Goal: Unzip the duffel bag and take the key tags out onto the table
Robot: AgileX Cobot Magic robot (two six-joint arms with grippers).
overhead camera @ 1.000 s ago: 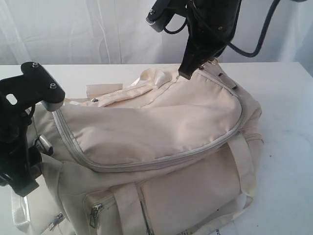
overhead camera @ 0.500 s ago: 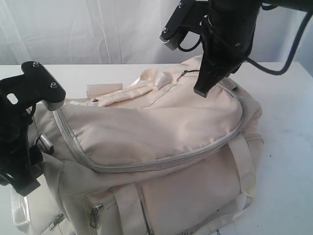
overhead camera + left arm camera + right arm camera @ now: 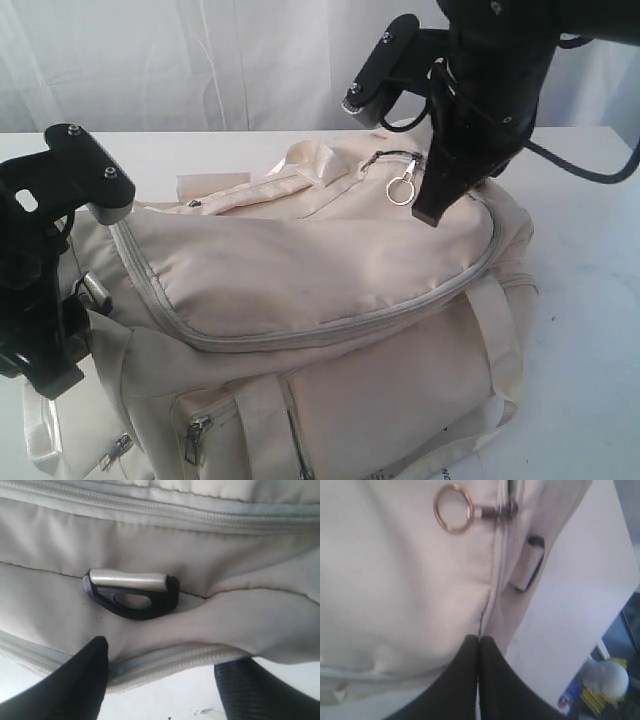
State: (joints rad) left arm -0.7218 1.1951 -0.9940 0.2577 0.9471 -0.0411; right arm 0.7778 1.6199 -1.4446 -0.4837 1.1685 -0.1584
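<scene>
1. Spreading wide under everything is the white table.
2. On it lies the duffel bag — cream, with its long grey zipper closed along the front.
3. The left gripper sits at the bag's left end, jaws spread apart.
4. The right gripper hangs over the bag's top, jaws pressed together on nothing.
5. A black clip with a metal bar faces the left gripper.
6. Just beside the right gripper's tip — the zipper's metal ring.

duffel bag cropped at exterior view's bottom edge, its inside hidden under the top flap; right wrist view soft, corner clutter unidentifiable.
</scene>
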